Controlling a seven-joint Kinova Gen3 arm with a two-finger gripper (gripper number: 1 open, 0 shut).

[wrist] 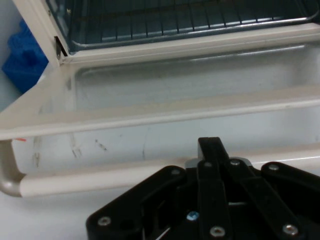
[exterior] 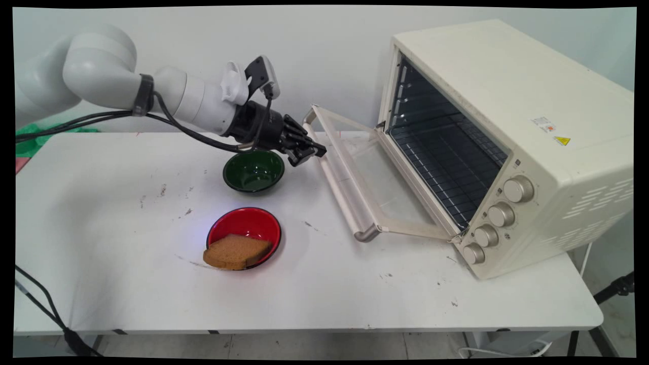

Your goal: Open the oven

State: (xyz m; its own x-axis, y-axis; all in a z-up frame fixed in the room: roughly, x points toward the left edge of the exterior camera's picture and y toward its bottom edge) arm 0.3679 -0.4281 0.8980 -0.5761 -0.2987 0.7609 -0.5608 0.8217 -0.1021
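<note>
My gripper (exterior: 310,152) is shut with nothing in it, its fingers pressed together. It hangs right next to the far end of the toaster oven's door handle (exterior: 338,188). The cream toaster oven (exterior: 512,101) stands at the right with its glass door (exterior: 377,185) folded down open. In the hand view the closed fingertips (wrist: 210,146) sit just in front of the handle bar (wrist: 100,178), with the door pane (wrist: 175,95) and the wire rack (wrist: 180,20) beyond. I cannot tell whether the fingers touch the handle.
An empty green bowl (exterior: 253,171) sits under the wrist. A red bowl (exterior: 261,224) nearer the front holds a slice of brown bread (exterior: 236,252). Black cables hang from the arm. A blue object (wrist: 22,60) shows at the hand view's left.
</note>
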